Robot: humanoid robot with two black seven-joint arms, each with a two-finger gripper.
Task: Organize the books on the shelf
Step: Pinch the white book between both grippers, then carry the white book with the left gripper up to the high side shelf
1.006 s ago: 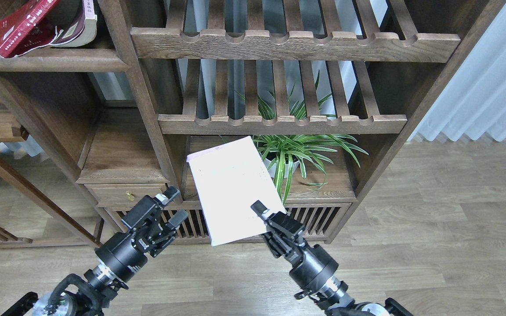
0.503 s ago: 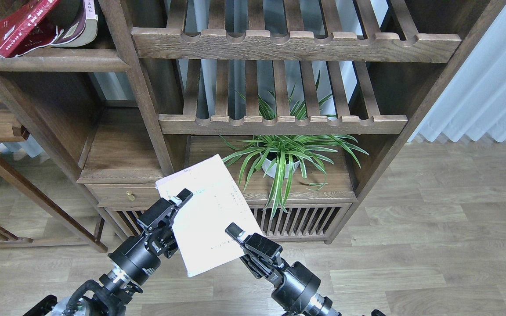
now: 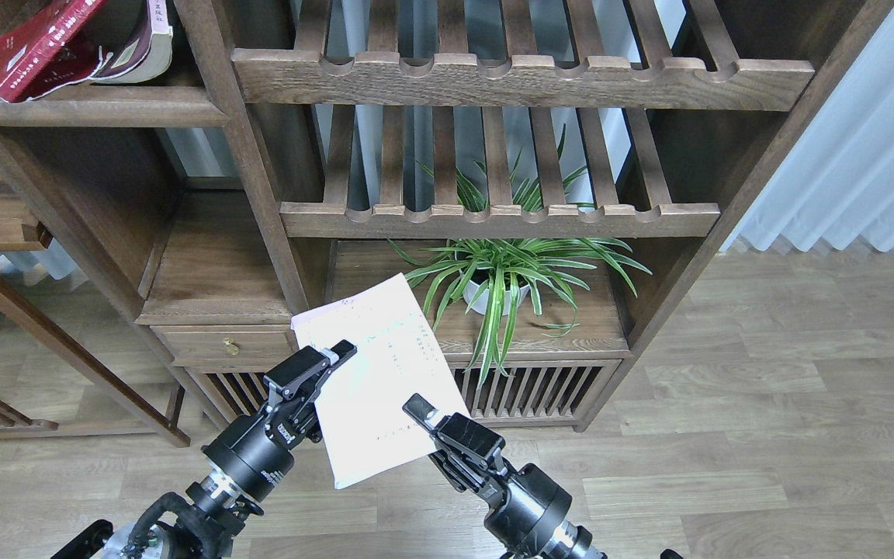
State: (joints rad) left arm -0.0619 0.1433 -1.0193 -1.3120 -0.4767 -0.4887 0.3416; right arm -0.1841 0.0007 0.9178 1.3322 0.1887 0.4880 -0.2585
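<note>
The white book [image 3: 373, 380] is held flat and tilted in front of the bookcase's lower part. My left gripper [image 3: 332, 359] is closed over its left edge. My right gripper [image 3: 420, 410] is open at its lower right edge. The bright red book [image 3: 32, 50] leans over on the solid dark-brown shelf [image 3: 98, 105] at the upper left. The dark maroon book [image 3: 140, 46] slumps beside it with its page block showing. Both grippers are well below that shelf.
Two slatted shelves with notched rails [image 3: 493, 78] fill the middle of the bookcase. A potted spider plant [image 3: 505, 272] stands on the low board right behind the white book. A drawer with a brass knob [image 3: 223, 347] is at lower left. A curtain [image 3: 866, 140] hangs at right.
The white book came down and left with my right gripper. My left gripper moved right and closed on the book's left edge. In the last half second both shifted slightly right.
</note>
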